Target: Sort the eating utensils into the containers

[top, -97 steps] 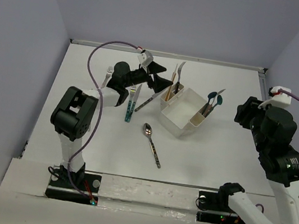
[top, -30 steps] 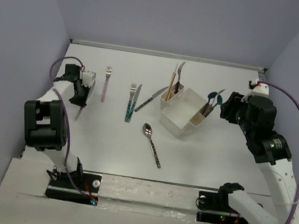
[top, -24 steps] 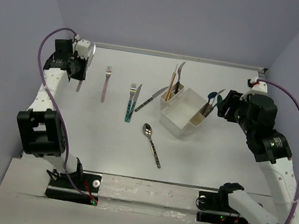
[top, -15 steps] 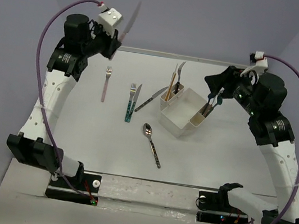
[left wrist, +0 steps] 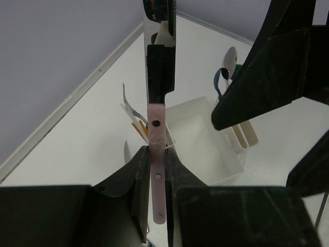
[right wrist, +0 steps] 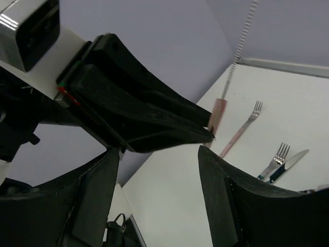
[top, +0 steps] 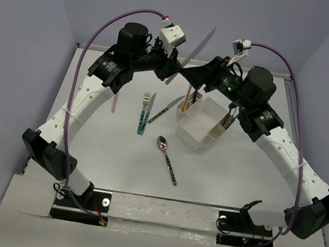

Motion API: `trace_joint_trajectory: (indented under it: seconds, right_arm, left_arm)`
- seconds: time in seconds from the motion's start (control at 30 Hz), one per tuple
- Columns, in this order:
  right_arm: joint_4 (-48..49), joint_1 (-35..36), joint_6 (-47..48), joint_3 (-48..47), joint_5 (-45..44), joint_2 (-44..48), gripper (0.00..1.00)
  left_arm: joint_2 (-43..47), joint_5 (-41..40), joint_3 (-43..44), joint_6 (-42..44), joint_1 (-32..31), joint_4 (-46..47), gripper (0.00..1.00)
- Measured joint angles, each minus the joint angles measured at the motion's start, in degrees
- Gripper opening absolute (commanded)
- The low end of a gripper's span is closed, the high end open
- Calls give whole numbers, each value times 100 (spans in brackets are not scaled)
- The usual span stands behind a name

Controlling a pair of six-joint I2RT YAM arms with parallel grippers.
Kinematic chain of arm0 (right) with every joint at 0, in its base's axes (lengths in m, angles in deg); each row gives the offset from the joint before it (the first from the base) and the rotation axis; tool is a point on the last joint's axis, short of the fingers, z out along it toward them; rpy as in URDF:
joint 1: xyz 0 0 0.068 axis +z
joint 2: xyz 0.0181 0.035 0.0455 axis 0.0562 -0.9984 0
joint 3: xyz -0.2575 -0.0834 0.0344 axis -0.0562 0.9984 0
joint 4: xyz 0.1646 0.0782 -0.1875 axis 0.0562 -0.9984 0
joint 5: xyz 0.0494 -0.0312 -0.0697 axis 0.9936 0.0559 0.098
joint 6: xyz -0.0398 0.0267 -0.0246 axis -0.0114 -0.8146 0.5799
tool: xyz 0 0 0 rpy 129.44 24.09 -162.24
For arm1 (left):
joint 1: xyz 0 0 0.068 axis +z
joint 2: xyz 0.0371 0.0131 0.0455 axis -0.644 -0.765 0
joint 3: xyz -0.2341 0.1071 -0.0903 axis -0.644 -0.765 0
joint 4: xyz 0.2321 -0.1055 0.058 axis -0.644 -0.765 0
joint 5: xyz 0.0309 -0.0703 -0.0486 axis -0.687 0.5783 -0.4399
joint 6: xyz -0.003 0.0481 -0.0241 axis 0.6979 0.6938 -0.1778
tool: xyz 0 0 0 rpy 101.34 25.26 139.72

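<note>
Read the left gripper (top: pixel 172 69) as clenched on the pink handle of the knife (top: pixel 192 54), with the pads pressed to both narrow edges of the handle in the left wrist view. Locate the knife clear of the table (top: pixel 116 153), up and to the left of the caddy (top: pixel 192 139), roughly over its left end slot (top: pixel 189 107) as the top view shows it.

Take the long axis as steep, with the handle end low in the grip and the blade high, leaning toward the caddy side.

Read the right gripper (top: pixel 191 75) as spread wide and carrying nothing. Find it on the caddy side of the knife, just beside the left fingertips, pointing away from the caddy toward the handle. Do not count its jaws as closed around the knife. In the right wrist view the pink handle sits beyond the gap and off to one side, apart from both fingers. Cannot tell whether any finger touches the blade.

Judge the step as either a hand-over or a direct drop into the left end slot. For a drop, keep the handle end down and lower along the axis. For a hand-over, bring the open jaws square across the handle or the blade flats. Watch the chopsticks (top: pixel 187 99) standing in that slot.
</note>
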Motion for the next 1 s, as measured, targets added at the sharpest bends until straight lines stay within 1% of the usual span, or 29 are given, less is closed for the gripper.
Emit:
trace_joint_trajectory:
  seconds: [0.1,0.2,0.23,0.4,0.5,0.73,0.97,1.0]
  right_arm:
    - [343,153,-129,2,-98,-66,65]
    - [734,188,-299,63,-332,-68,57]
    - [809,188,-332,103,-417,-57,56]
    - [881,186,-577,354,-1058,13,56]
    - [748,186,-651,385,-1349,31,58]
    - [732,186,-706,334,-1523,-129,59]
    - [715,186,-721,323,-1825,-409,57]
    - [710,186,-704,295,-1843,-470,55]
  left_arm:
    - [-166,9,118,-105,-190,-17,0]
    - [-262,9,236,-179,-249,-24,0]
    - [-269,11,258,-192,-256,-22,0]
    - [-271,0,348,-223,-280,-20,0]
    - [-271,-24,361,-223,-280,-24,0]
    - [-299,-33,372,-223,-284,-24,0]
    - [-339,-20,372,-223,-291,-28,0]
    - [-341,-15,372,-223,-291,-26,0]
